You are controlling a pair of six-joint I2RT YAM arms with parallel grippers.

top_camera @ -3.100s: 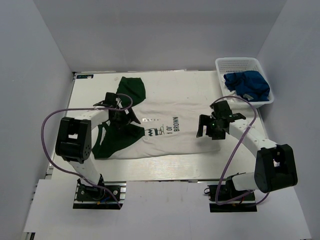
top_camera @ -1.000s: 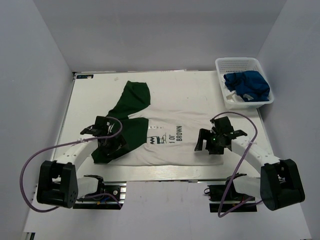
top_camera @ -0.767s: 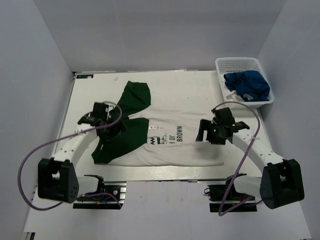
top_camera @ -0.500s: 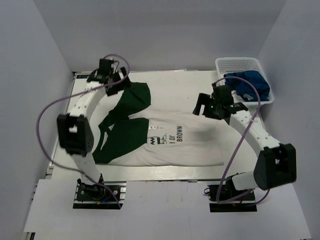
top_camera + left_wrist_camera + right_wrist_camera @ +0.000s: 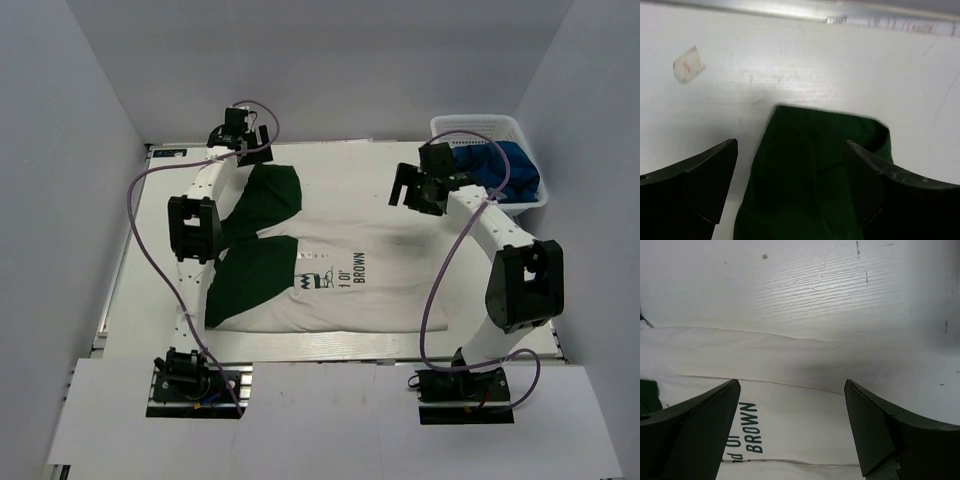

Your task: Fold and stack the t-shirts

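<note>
The BROWN t-shirt lies flat, long axis nine-to-three. The left gripper, jaws wide, hangs over its green sleeve at eleven o'clock; the right gripper, equally wide, at one o'clock.

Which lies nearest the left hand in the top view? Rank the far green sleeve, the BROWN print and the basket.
1. Far green sleeve, right by the left hand, far left.
2. BROWN print, mid-shirt.
3. Basket, far right corner.
</note>
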